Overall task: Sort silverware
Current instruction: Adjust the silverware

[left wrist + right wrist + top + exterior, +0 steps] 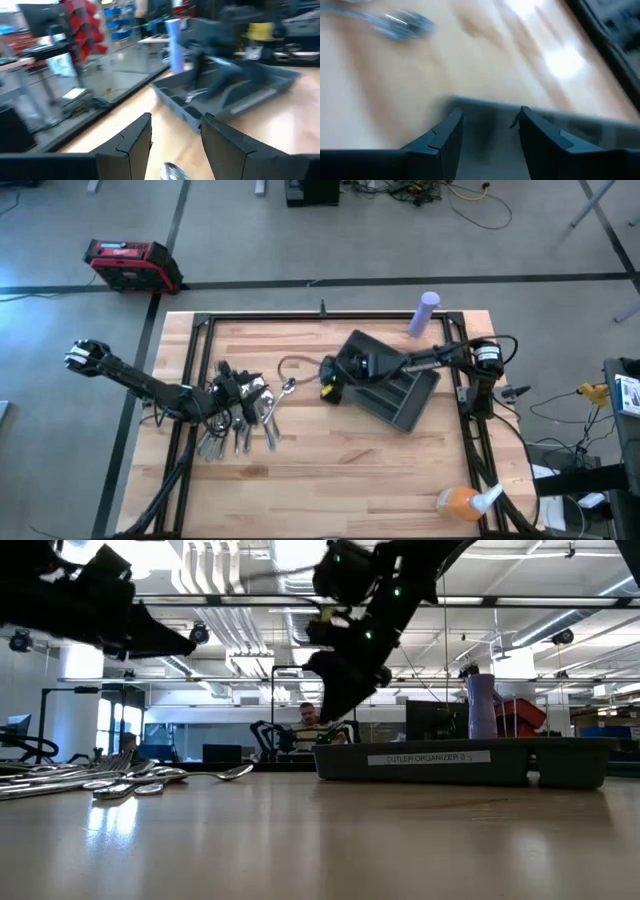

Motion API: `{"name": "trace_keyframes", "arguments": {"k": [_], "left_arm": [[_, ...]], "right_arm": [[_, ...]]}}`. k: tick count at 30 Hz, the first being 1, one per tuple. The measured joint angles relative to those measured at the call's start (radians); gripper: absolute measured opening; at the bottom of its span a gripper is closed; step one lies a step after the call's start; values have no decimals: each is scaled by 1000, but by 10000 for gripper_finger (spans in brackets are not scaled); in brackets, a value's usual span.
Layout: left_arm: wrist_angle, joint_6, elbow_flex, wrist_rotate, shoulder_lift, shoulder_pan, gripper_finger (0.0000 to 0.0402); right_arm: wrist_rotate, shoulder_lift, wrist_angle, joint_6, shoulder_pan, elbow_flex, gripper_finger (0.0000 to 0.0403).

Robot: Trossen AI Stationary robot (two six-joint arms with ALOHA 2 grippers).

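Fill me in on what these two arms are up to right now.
They are sorting cutlery into a dark tray. The left gripper, open and empty, is over the silverware pile on the table's left side. The right gripper, also open and empty, is above the tray's left end. One spoon lies apart between pile and tray.

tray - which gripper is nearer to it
Right. The right gripper hangs at the tray's left edge, empty, jaws open. The left gripper is over the silverware pile, well away.
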Motion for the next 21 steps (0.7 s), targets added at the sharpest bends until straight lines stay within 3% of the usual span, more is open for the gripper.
{"name": "trace_keyframes", "arguments": {"k": [2, 6, 9, 11, 15, 21], "left_arm": [[-317, -110, 123, -2, -11, 12, 155], [-1102, -594, 396, 83, 31, 65, 155], [-1475, -896, 487, 184, 87, 90, 155], [-1547, -974, 499, 295, 119, 98, 155], [-1508, -993, 445, 526, 190, 98, 155], [-1491, -1037, 413, 627, 343, 103, 153]], "right_arm": [[-2, 11, 67, -4, 49, 0, 163], [-22, 22, 194, -10, 119, -1, 156], [-27, 25, 298, -9, 156, 0, 150], [-28, 37, 374, -15, 174, 1, 146], [-53, 62, 446, -42, 193, 0, 138], [-79, 69, 441, -30, 204, 0, 124]]}}
